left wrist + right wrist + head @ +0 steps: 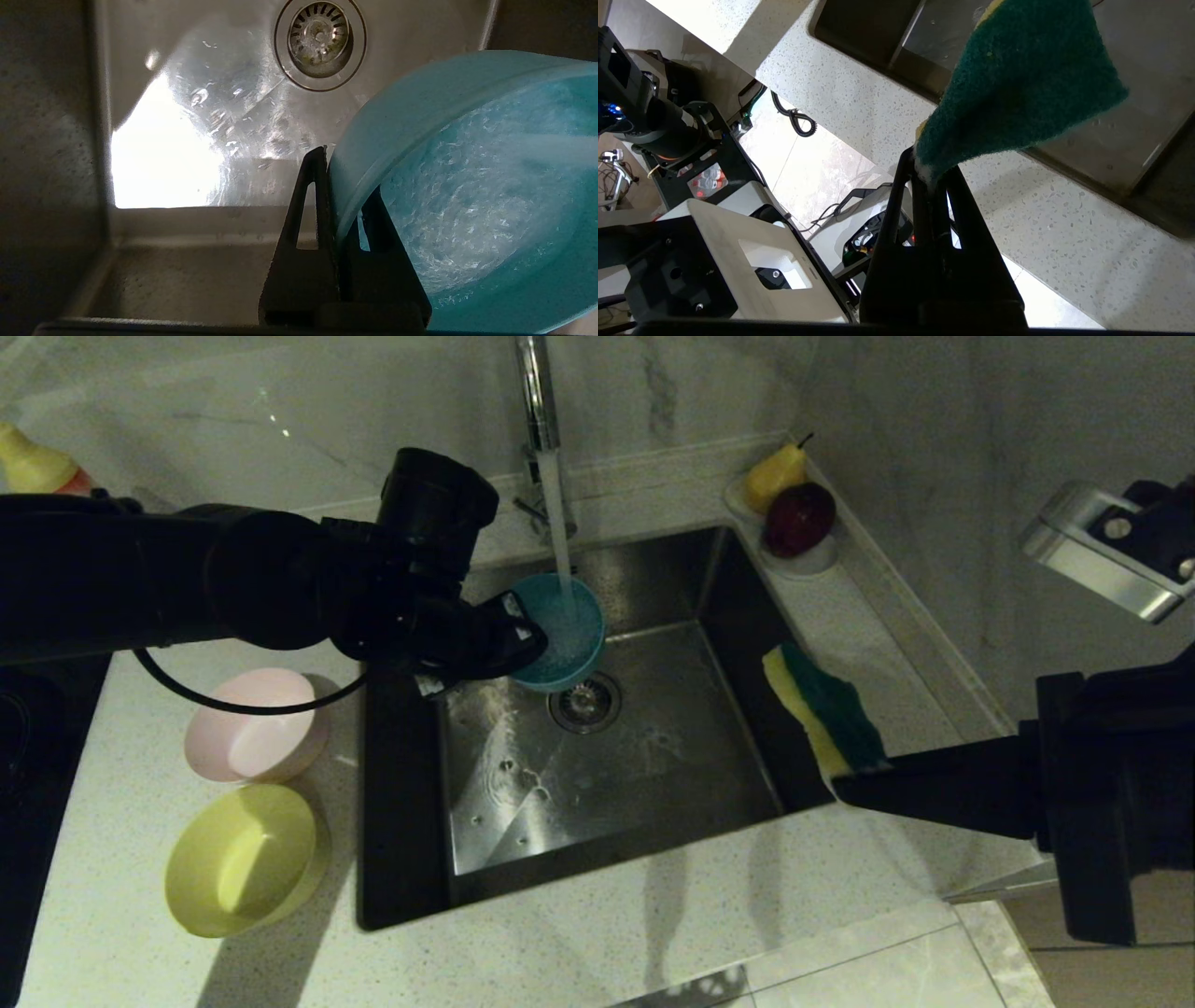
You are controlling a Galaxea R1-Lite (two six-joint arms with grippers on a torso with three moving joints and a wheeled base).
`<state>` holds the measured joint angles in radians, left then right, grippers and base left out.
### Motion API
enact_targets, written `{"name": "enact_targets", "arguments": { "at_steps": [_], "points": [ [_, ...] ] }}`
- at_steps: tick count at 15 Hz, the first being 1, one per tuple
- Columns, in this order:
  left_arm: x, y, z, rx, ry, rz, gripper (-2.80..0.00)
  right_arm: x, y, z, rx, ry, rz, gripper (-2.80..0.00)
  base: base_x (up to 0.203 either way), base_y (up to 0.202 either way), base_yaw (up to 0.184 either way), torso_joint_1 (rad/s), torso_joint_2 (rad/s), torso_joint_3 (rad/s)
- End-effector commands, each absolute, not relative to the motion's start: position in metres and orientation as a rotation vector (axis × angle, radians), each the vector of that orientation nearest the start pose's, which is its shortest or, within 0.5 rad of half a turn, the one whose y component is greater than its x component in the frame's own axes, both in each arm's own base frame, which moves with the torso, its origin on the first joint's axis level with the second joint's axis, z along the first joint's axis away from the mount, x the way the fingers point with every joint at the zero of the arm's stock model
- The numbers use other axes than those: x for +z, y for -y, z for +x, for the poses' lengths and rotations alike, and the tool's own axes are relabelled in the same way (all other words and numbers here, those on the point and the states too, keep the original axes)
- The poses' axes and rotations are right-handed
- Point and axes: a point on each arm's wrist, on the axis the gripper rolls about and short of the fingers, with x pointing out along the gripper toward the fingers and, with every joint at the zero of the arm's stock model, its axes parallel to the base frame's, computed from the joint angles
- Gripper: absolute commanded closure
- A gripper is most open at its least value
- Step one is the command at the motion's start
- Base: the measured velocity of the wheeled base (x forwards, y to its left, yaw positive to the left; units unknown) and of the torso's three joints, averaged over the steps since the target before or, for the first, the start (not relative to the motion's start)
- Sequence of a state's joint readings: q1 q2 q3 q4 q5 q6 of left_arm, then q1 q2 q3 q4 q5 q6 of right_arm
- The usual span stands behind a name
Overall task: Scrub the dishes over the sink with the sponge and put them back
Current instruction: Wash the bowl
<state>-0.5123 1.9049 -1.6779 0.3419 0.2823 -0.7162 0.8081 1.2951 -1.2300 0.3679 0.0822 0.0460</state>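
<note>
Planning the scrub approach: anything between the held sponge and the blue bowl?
Nothing: head view shows only open steel sink between green-yellow sponge and light blue plastic bowl.

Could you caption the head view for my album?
Left end effector rinses the blue bowl under the tap.

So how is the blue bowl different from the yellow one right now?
The blue bowl is held up over the sink, its rim pinched in the left hand; the yellow bowl rests on the counter, untouched. Tap water is running into the blue bowl, while the yellow bowl has no water running into it. The blue bowl is tilted; the yellow bowl sits on its base. Both are small round bowls of similar size.
</note>
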Motion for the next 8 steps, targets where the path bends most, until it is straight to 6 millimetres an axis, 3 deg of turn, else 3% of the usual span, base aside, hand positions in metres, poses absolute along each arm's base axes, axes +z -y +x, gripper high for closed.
{"name": "enact_targets", "arguments": {
  "at_steps": [1,3,8],
  "points": [
    [0.268,0.170,0.315,-0.020,-0.565,-0.478,0.00,0.311,-0.137,0.128,0.867,-0.432,-0.114,0.00,0.000,0.000,0.000,0.000,0.00,0.000],
    [0.269,0.164,0.309,0.042,-0.532,-0.454,0.00,0.309,-0.137,0.128,0.868,-0.437,-0.116,0.00,0.000,0.000,0.000,0.000,0.00,0.000],
    [0.294,0.144,0.279,0.110,-0.378,-0.431,0.00,0.309,-0.134,0.125,0.866,-0.432,-0.123,0.00,0.000,0.000,0.000,0.000,0.00,0.000]
  ]
}}
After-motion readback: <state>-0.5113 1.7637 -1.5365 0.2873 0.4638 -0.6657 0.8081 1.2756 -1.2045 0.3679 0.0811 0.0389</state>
